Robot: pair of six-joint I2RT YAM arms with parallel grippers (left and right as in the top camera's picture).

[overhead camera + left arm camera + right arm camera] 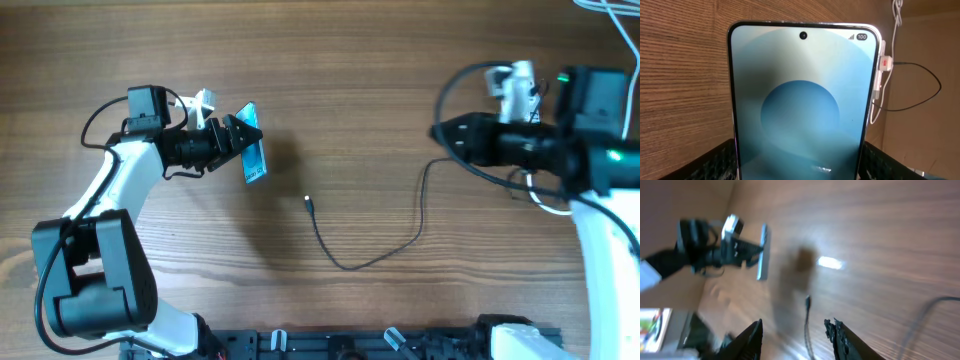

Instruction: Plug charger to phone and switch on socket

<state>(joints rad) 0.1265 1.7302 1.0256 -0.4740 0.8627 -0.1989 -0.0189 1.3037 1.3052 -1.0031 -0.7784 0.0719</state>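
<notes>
Brown wood-grain table (330, 60) carries everything in the overhead view. The left fingers (232, 135) are clamped on the phone (253, 150), which looks lifted and tilted, casting a shadow beside it. The charger (345, 262) lies loose between the arms. Its connector tip is just below and right of the phone, and its cord loops away toward the socket (515, 85), which is half hidden under the right arm. The right fingers (448, 130) hover near that end, and their spread is unclear from above.

From the left wrist, the phone (802, 100) fills the frame, screen lit, pinched across its lower sides by the left fingers (715, 160). The socket (883, 65) shows behind it, with its white lead (897, 20) and the charger (920, 85) trailing off. No charging port is visible.

The right wrist view is blurred. The right fingers (752, 340) stand apart and hold nothing, and the charger (807, 302) rests on the table beyond them. The phone (762, 252) is seen edge-on further off.

The phone is probably rigid, with slick glass, so the side grip suits it. The cord looks light and limp and would likely buckle if pushed. The stiff connector body just behind the tip is the better place to pinch.
</notes>
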